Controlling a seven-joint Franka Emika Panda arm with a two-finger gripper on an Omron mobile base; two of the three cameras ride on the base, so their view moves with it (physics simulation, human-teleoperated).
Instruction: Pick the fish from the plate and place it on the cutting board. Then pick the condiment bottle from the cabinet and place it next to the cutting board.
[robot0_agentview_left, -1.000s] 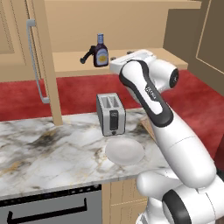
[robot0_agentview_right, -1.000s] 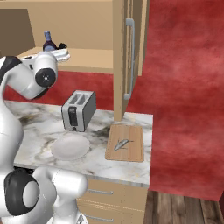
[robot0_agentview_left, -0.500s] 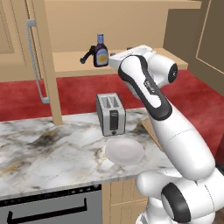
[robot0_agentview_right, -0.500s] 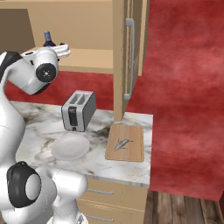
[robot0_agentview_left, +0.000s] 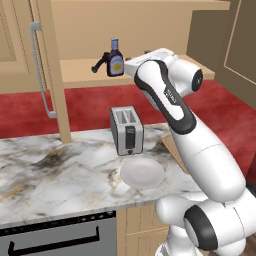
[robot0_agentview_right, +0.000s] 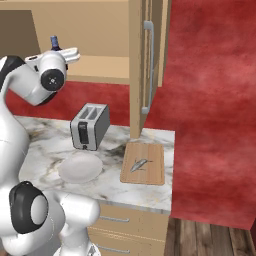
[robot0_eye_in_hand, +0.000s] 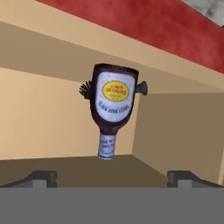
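The fish (robot0_agentview_right: 140, 164) lies on the board (robot0_agentview_right: 151, 172) already, slantwise near the middle, and the plate (robot0_agentview_left: 143, 173) in front of the toaster (robot0_agentview_left: 127, 130) sits bare, so by my reckoning the first half is finished and it's the bottle's turn. There it stands, the bottle (robot0_agentview_left: 116, 58), upright on the cabinet (robot0_agentview_left: 75, 67) shelf with a black brush (robot0_agentview_left: 100, 63) tucked just behind it (not the one we want, mind). The arm is up at shelf height, hand turned in toward the bottle from the side, which makes sense: a shelf under a low top leaves no room to come from above. In the hand view the bottle (robot0_eye_in_hand: 113, 105) hangs upside down, simply because the hand is rolled over. The gripper (robot0_eye_in_hand: 113, 177) has its tips spread as wide as they go, one at each side, nothing between them, and the bottle sits centred in the gap but well ahead, not touched yet. Wide jaws suit that fat belly. I'd guess a straight push forward is called for next, squeezing around the label rather than the slim blue neck. The risk is nudging the bottle back into the brush or tipping it. The free counter beside the board looks narrow, so placing it there will want care.
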